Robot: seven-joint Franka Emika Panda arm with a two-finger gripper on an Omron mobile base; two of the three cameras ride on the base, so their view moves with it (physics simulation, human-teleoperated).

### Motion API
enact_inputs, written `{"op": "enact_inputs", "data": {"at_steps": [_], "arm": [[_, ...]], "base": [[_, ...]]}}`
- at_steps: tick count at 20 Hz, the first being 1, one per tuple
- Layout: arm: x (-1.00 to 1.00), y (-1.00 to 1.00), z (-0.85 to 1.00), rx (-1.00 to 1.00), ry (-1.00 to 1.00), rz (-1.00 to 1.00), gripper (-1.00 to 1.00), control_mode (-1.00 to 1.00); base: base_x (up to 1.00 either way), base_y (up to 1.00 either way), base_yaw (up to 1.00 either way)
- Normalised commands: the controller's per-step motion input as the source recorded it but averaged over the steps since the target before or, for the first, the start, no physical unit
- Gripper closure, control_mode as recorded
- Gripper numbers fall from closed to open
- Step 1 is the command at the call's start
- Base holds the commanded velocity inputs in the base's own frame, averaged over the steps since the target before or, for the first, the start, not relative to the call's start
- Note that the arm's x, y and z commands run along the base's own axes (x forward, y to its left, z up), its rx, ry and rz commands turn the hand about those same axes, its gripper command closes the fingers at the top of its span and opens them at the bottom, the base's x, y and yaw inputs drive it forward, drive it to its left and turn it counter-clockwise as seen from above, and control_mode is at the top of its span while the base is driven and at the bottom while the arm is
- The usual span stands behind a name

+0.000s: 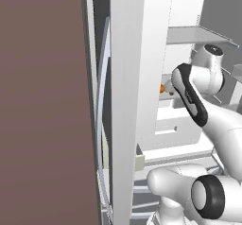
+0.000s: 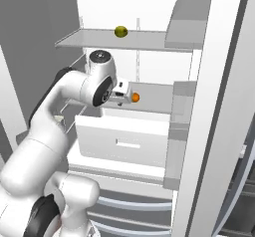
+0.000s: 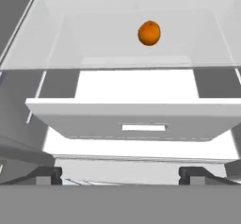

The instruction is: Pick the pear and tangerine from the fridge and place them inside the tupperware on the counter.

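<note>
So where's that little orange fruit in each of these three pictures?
Left base view: the tangerine peeks out at centre right, just left of the arm's dark joint.
Right base view: it sits at centre, beside the gripper.
Hand view: it lies upper centre, on the glass shelf.
Shared landmark: the white drawer directly below it.

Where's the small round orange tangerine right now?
The small round orange tangerine sits on the fridge's clear glass shelf, above the white drawer, ahead of the open gripper.
</note>
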Motion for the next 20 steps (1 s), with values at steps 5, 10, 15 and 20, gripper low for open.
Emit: {"op": "enact_inputs", "data": {"at_steps": [5, 10, 15, 20], "arm": [[0.34, -0.18, -0.26, 0.00, 0.00, 0.03, -1.00, -1.00], [0.32, -0.04, -0.21, 0.00, 0.01, 0.00, -1.00, -1.00], [0.39, 0.00, -0.10, 0.00, 0.01, 0.00, -1.00, -1.00], [0.31, 0.00, -0.09, 0.00, 0.00, 0.00, -1.00, -1.00]], "base": [[0.00, 0.00, 0.00], [0.00, 0.00, 0.00], [0.00, 0.00, 0.00], [0.00, 0.00, 0.00]]}}
